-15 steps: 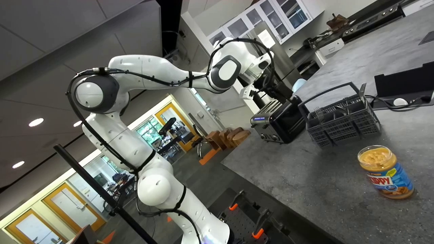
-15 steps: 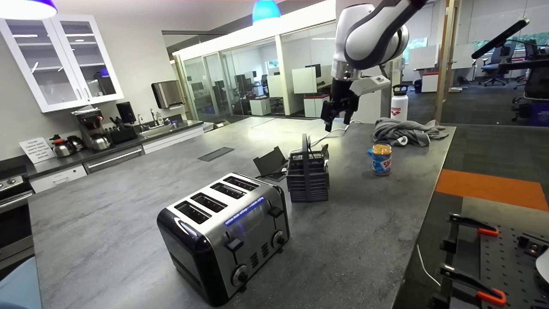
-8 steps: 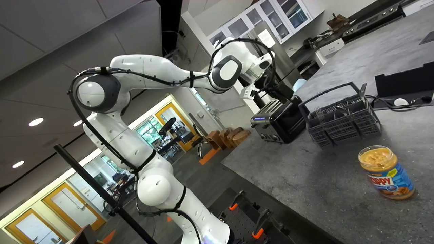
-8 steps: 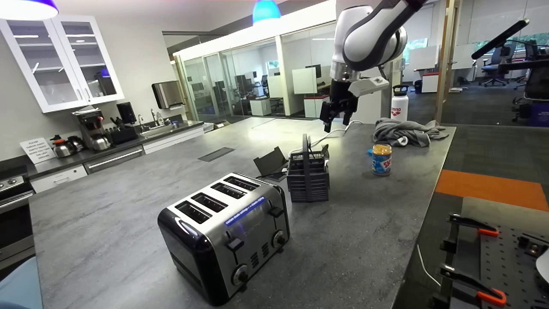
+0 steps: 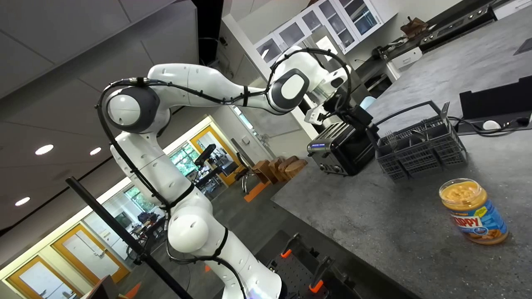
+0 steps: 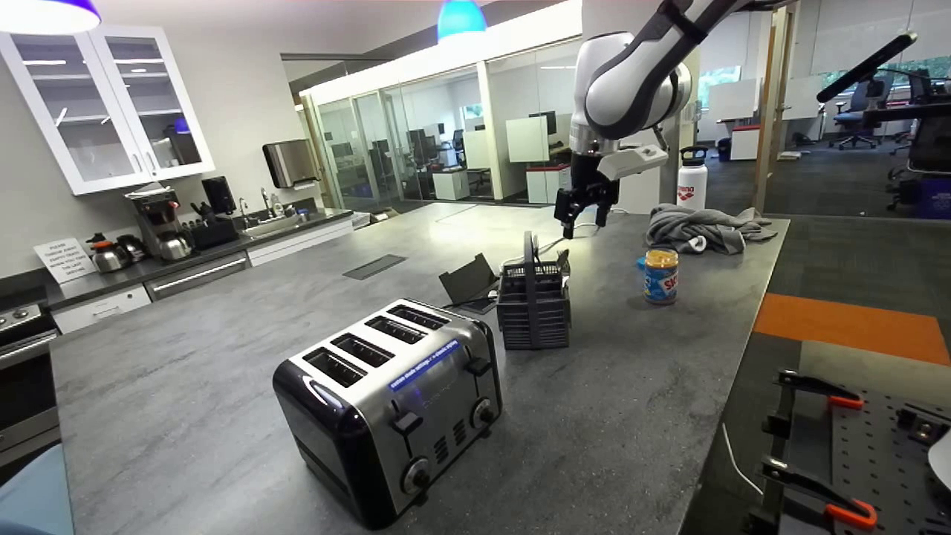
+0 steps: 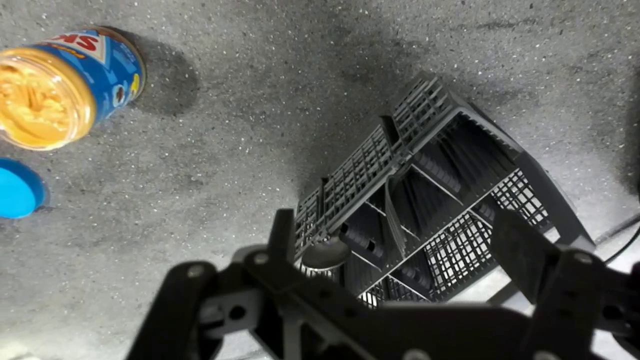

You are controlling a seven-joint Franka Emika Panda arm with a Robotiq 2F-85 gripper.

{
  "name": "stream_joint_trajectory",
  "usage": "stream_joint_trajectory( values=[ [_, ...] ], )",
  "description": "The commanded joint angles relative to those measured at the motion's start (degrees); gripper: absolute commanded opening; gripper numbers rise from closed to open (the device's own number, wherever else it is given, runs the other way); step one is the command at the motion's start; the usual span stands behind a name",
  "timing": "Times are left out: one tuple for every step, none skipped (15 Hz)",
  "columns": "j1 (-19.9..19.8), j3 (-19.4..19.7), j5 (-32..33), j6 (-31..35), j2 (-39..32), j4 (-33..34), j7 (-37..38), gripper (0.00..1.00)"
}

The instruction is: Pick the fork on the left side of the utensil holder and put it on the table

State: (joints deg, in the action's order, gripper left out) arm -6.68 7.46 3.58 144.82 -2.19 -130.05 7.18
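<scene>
The utensil holder, a dark grey grid basket (image 5: pixel 424 151) with a tall handle, stands on the grey speckled table (image 5: pixel 332 199); both also show in an exterior view (image 6: pixel 535 319). The fork (image 5: pixel 391 139) sticks up, tines on top, in the holder's left compartment in an exterior view. In the wrist view the holder (image 7: pixel 360 170) lies below the jaws; a spoon (image 7: pixel 326 254) and a slender curved utensil (image 7: pixel 393 210) show, and I cannot tell whether the latter is the fork. My gripper (image 7: pixel 401 240) is open and empty above the holder; it also shows in an exterior view (image 6: pixel 585 225).
A four-slot toaster (image 6: pixel 386 416) stands near the holder's end. An open peanut butter jar (image 7: pixel 40 100) and a blue lid (image 7: pixel 17 190) lie to one side. A black stand (image 5: pixel 496 99) with a cable is behind the holder. A grey towel (image 6: pixel 702 229) lies at the table's far edge.
The arm has reached forward and down in the last half second. The gripper is lower and closer to the holder. The holder and the other objects have not moved.
</scene>
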Motion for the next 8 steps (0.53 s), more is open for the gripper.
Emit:
stream_joint_trajectory(
  values=[
    [-0.3,0.3,0.1,0.2,-4.3,3.6,1.5,1.0],
    [-0.4,0.3,-0.5,0.5,-5.2,4.2,0.9,1.0],
    [-0.4,0.2,-1.2,1.1,-6.2,4.7,0.2,1.0],
    [-0.4,0.1,-1.5,1.7,-7.0,5.2,0.0,1.0],
    [-0.5,0.0,-2.2,2.6,-7.9,5.6,-0.4,1.0],
    [-0.5,0.0,-2.7,3.4,-8.7,5.9,-0.5,1.0],
    [-0.5,0.0,-3.1,4.2,-9.5,6.3,-0.4,1.0],
    [-0.6,-0.1,-3.7,4.9,-10.3,6.6,-0.6,1.0]
  ],
)
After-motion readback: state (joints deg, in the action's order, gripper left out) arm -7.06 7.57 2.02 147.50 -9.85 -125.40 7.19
